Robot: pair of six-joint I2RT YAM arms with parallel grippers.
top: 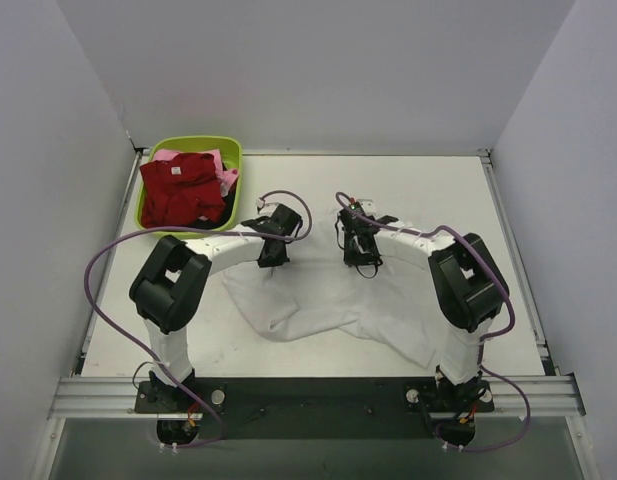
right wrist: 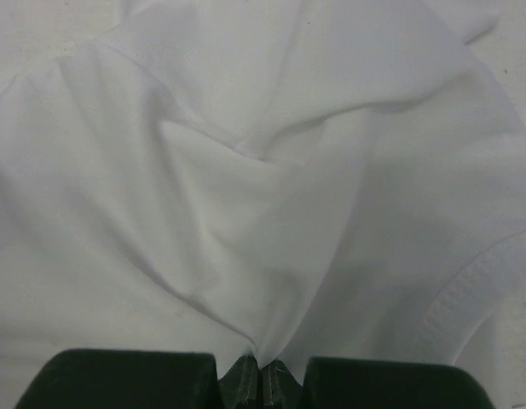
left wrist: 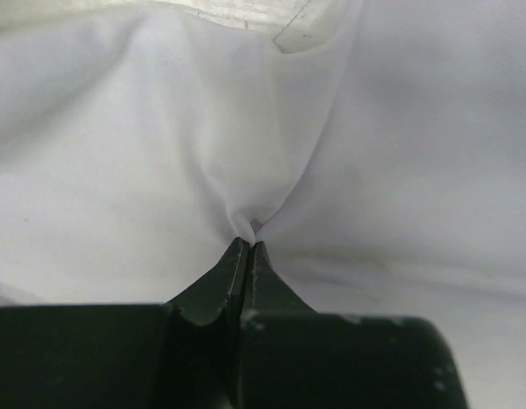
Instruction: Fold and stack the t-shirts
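The large white t-shirt (top: pixel 328 305) lies rumpled on the table between the arms. My left gripper (top: pixel 271 258) is shut on a pinch of its cloth at its left upper edge; the left wrist view shows the white t-shirt (left wrist: pixel 160 153) gathered into the closed gripper (left wrist: pixel 248 242). My right gripper (top: pixel 366 262) is shut on the shirt's upper right part; the right wrist view shows the white t-shirt (right wrist: pixel 245 213) folded into the closed gripper (right wrist: pixel 263 365). The dark red t-shirt (top: pixel 181 187) lies on top of the pink t-shirt (top: pixel 224 172) in the basin.
The lime-green plastic basin (top: pixel 193 143) stands at the far left corner of the table. White walls close in the table on three sides. A metal rail (top: pixel 318 390) runs along the near edge by the arm bases.
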